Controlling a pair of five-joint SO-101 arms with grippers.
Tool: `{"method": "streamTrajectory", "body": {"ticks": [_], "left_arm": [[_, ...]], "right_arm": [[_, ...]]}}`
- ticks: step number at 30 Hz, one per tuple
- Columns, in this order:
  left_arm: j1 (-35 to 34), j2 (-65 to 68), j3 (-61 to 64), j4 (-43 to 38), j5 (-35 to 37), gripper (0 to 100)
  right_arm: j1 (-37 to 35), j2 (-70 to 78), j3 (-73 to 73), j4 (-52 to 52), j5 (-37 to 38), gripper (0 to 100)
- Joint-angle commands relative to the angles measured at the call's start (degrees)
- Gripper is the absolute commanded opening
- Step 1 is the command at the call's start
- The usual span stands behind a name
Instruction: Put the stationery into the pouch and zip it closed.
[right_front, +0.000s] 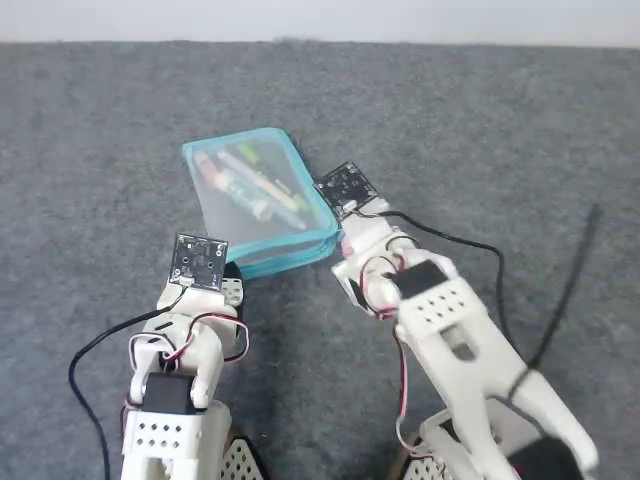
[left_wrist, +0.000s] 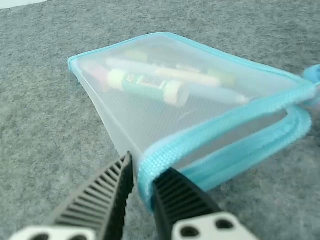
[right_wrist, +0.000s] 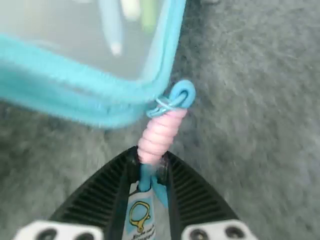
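A clear mesh pouch (right_front: 258, 200) with teal zipper trim lies on the grey carpet, holding pens and a glue stick (left_wrist: 145, 86). My left gripper (left_wrist: 142, 180) is shut on the pouch's near corner edge (left_wrist: 150, 165). At the opposite corner, my right gripper (right_wrist: 148, 162) is shut on the pink zipper pull (right_wrist: 159, 134), which hangs from the teal slider (right_wrist: 180, 96). In the high view the left arm (right_front: 190, 320) stands below the pouch's left corner and the right arm (right_front: 400, 280) at its right corner. The zipper looks drawn along the near edge.
Grey carpet (right_front: 480, 130) covers the whole table, with open room around the pouch. Black cables (right_front: 560, 300) trail on the right and beside the left arm's base. A pale wall edge runs along the far side.
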Motion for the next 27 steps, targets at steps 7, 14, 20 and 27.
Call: {"method": "streamTrajectory", "body": {"ticks": [7, 14, 20, 27], "left_arm": [[-0.2, -1.0, -3.0, -2.2, -0.5, 1], [0.2, -0.7, -2.4, -3.8, -0.6, 1], [0.3, -0.5, -3.1, -3.4, -0.6, 1], [0.3, -0.5, -3.5, -2.6, -0.4, 1]], "right_arm": [[0.6, -20.8, 6.5, 5.2, 5.7, 0.6], [-6.3, -34.9, 6.7, 15.4, 10.5, 0.6], [-13.2, -44.4, 1.0, 24.2, 10.5, 0.5], [-19.1, -42.6, -4.0, 27.0, 10.9, 0.5]]}}
